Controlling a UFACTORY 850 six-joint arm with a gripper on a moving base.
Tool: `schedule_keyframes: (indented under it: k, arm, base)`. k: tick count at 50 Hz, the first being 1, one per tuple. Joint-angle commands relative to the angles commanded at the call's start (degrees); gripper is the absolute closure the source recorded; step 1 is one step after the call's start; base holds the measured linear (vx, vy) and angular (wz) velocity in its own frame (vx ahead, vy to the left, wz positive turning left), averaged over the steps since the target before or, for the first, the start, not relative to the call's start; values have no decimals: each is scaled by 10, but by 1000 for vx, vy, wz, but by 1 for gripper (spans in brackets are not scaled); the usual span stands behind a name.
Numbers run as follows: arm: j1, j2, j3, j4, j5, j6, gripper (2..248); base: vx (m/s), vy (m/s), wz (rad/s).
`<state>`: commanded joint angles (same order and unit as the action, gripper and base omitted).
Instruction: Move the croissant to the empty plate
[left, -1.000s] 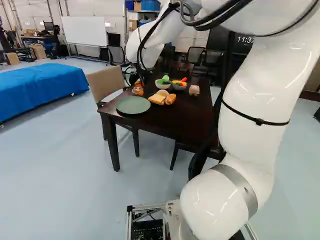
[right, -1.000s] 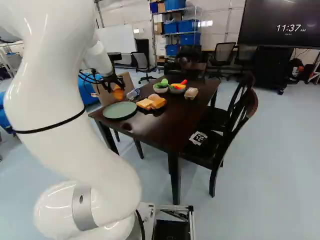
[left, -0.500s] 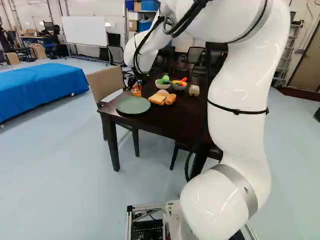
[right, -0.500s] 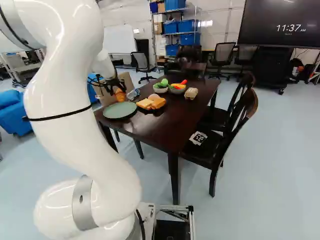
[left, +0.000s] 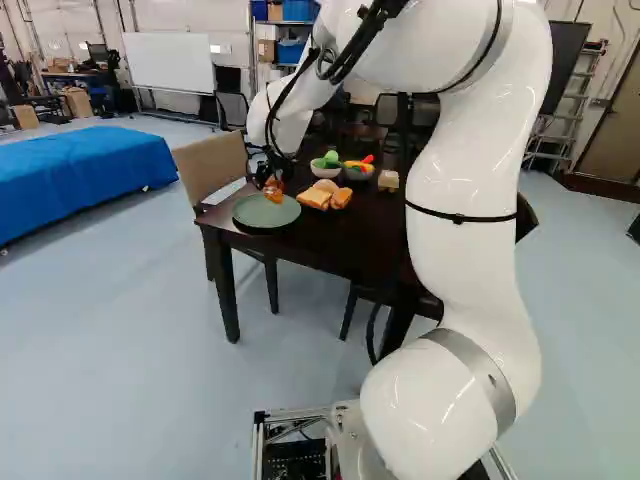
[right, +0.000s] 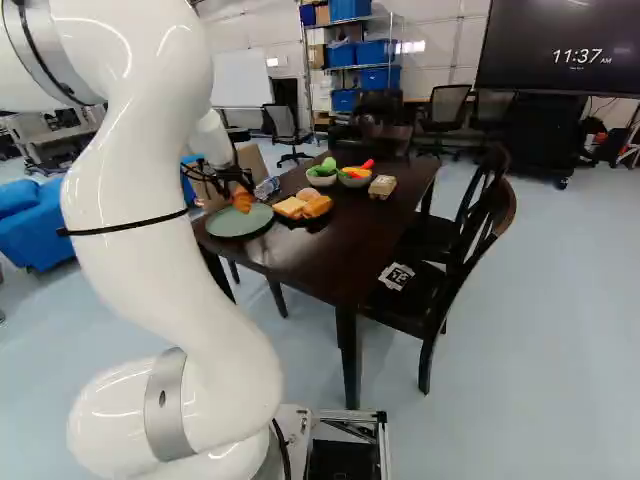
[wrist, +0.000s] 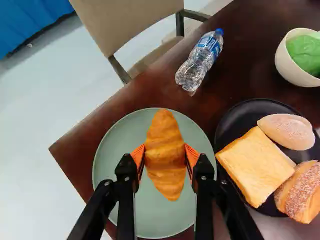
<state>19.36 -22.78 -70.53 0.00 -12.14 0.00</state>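
Observation:
Above the green plate, my gripper (right: 236, 190) holds the croissant (right: 243, 200) at the table's near left corner in the right base view. In the wrist view, both orange pads of the gripper (wrist: 165, 156) press the croissant (wrist: 165, 145) from two sides, so it is shut on it. Beneath the croissant lies the green plate (wrist: 115, 150), with nothing else on it; whether the croissant touches it I cannot tell. Beside it stands a black plate (wrist: 240, 112) bearing a bread slice (wrist: 255, 165) and other breads.
A water bottle (wrist: 200, 60) lies behind the green plate, near a beige chair (left: 212, 160). Farther back on the dark table (right: 330, 250) are a bowl of green food (right: 320, 178), a bowl with red and yellow pieces (right: 354, 180) and a small carton (right: 382, 186). Black chairs (right: 440, 270) line the right side.
The arm has swung and lowered the gripper with the croissant toward the green plate, and now it overlaps the plate's far edge in the base views. The base has not moved.

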Motion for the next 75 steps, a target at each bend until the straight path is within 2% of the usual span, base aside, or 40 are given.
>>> schedule_keyframes:
  k: [31,32,37,38,42,43,47,48,53,54,75]
  arm:
    - [0,-37,-8,0,0,0,129]
    - [0,-37,-8,0,0,0,114]
    - [0,-37,-8,0,0,0,114]
    - [0,-37,-8,0,0,0,83]
    - [0,-37,-8,0,0,0,83]
    - [0,-37,-8,0,0,0,50]
    - [0,-37,-8,0,0,0,50]
    - [0,-37,-8,0,0,0,16]
    - [0,-37,-8,0,0,0,16]
    - [0,-37,-8,0,0,0,3]
    - [0,-18,-3,0,0,0,3]
  base:
    - [0,0,0]
    - [0,0,0]
    - [0,0,0]
    - [0,0,0]
    - [0,0,0]
    - [0,0,0]
    - [0,0,0]
    - [0,0,0]
    - [0,0,0]
    - [0,0,0]
    - [0,0,0]
